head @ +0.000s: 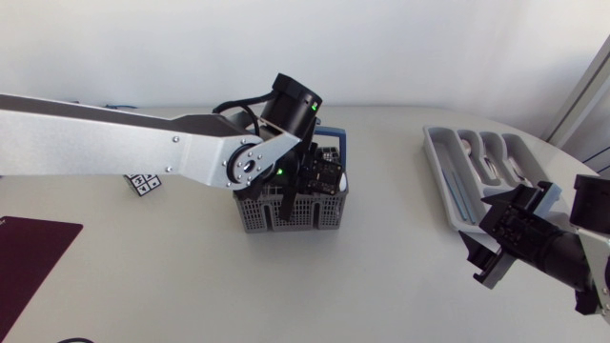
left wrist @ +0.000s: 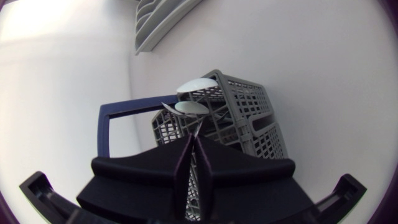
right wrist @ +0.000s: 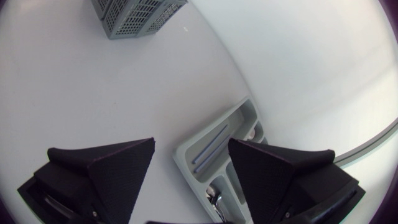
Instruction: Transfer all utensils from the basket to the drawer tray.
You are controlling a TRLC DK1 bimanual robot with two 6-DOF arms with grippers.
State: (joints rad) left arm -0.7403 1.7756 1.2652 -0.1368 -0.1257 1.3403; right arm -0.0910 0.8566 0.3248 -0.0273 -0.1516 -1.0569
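Left hand (left wrist: 193, 144) pinched narrow on silver spoon (left wrist: 191, 107) handle in grey mesh basket (left wrist: 249, 118); right hand (right wrist: 191, 142) wide over grey drawer tray (right wrist: 185, 151).

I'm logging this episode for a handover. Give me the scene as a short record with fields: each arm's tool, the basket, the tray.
left tool: shut on the handle of a silver metal spoon, at the top of the grey plastic mesh basket
right tool: open, holding nothing, by one end of the grey plastic drawer tray
basket: a second spoon stands in it
tray: a thin bluish utensil lies in a long compartment
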